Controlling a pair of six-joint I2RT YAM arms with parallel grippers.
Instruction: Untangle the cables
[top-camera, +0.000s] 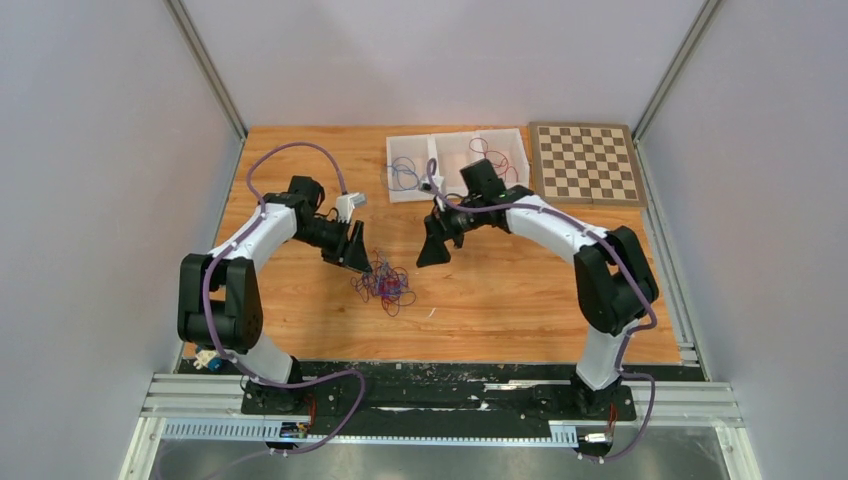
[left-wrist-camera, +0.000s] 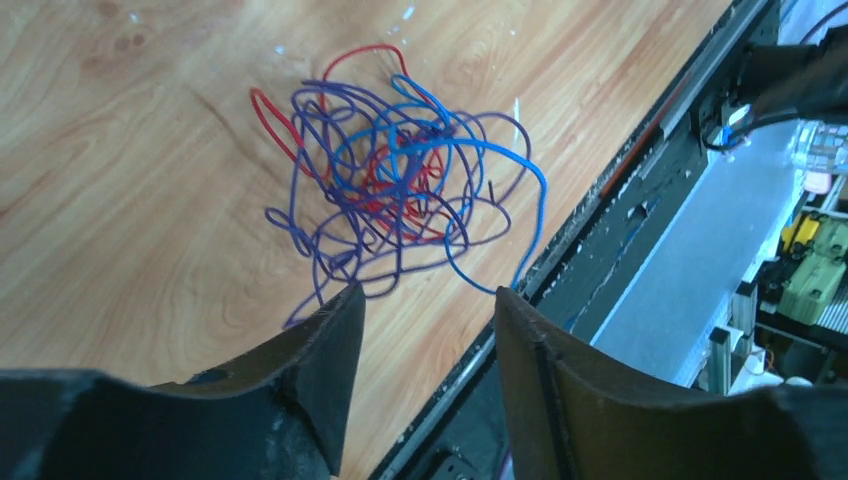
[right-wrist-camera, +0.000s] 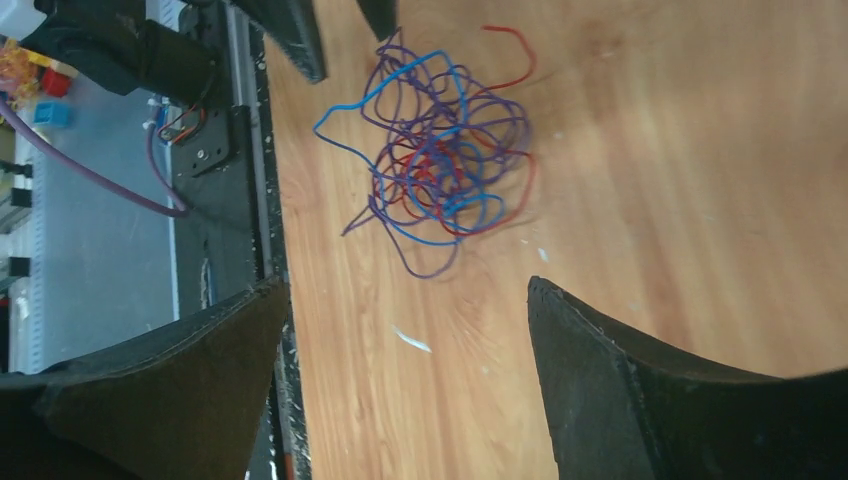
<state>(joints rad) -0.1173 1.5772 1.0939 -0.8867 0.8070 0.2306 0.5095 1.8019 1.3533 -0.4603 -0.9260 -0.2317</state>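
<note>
Orange wooden table (top-camera: 520, 300), grey walls. A tangled clump of thin blue, red and purple cables (top-camera: 383, 285) lies mid-table. Left gripper (top-camera: 364, 264) is just beside the clump, jaws partly apart, seemingly empty; a purple strand nears one fingertip, contact unclear. Right gripper (top-camera: 429, 257) is near, jaws wide, empty.

I see the cables (top-camera: 385, 285) as one loose tangle of thin blue, red and purple strands, lying on the table (top-camera: 520, 300) at about 8 o'clock from its middle. Through my left wrist camera, red loops stick out at 11 o'clock, a blue arc at 4, purple loops at 7.
</note>
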